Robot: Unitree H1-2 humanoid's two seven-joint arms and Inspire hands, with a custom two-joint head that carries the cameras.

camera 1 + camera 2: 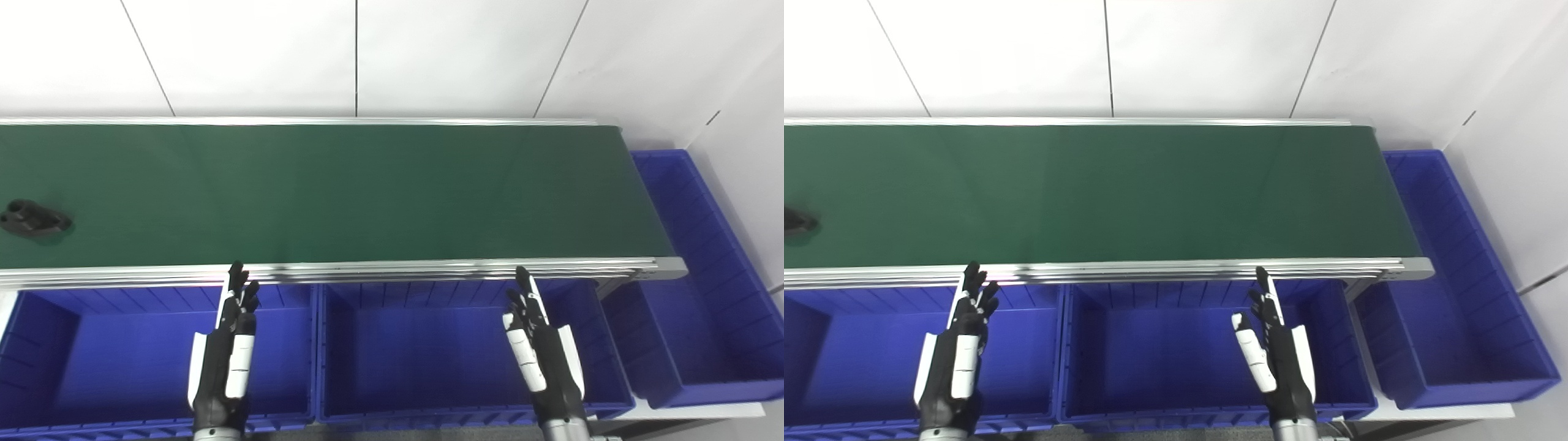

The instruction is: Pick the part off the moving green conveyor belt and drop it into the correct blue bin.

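Left hand [223,349] and right hand [542,349] hover empty; part [33,218] on belt [367,190]

Green conveyor belt [343,190] runs left to right across the frame, silver rails along its near and far edges, right end stopping just short of the wall corner. One dark part [33,219] lies directly on it at the far left, closer to the near rail than the far one; in the right eye view it's cut off by the frame edge. Rest of the belt surface shows plain green.
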